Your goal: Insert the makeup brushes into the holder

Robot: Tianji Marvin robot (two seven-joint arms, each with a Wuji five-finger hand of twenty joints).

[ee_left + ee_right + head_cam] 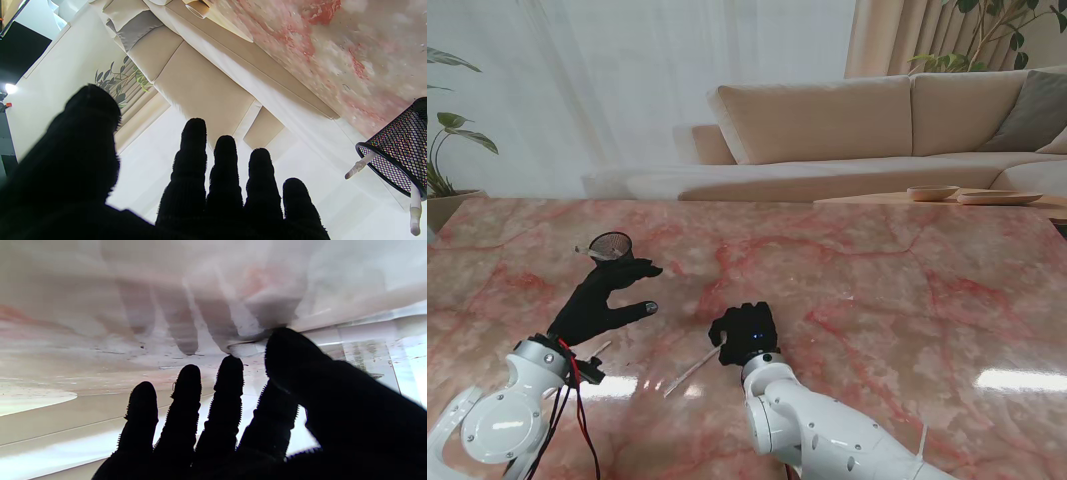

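Observation:
The black mesh holder (pixel 610 246) stands on the marble table, far left of centre. In the left wrist view the holder (pixel 400 146) has two white brush handles (pixel 358 165) sticking out of its mouth. My left hand (pixel 602 300) hovers just nearer to me than the holder, fingers spread and empty. A white makeup brush (pixel 689 374) lies flat on the table. My right hand (pixel 745 333) is palm down over its far end. In the right wrist view the fingers (pixel 227 386) are apart near the table, with the thumb tip by the brush end (pixel 245 347).
A short pale stick (pixel 599 350), perhaps another brush, lies beside my left wrist. A beige sofa (pixel 847 130) stands beyond the table's far edge. Two bowls (pixel 932 192) sit on a side table at the far right.

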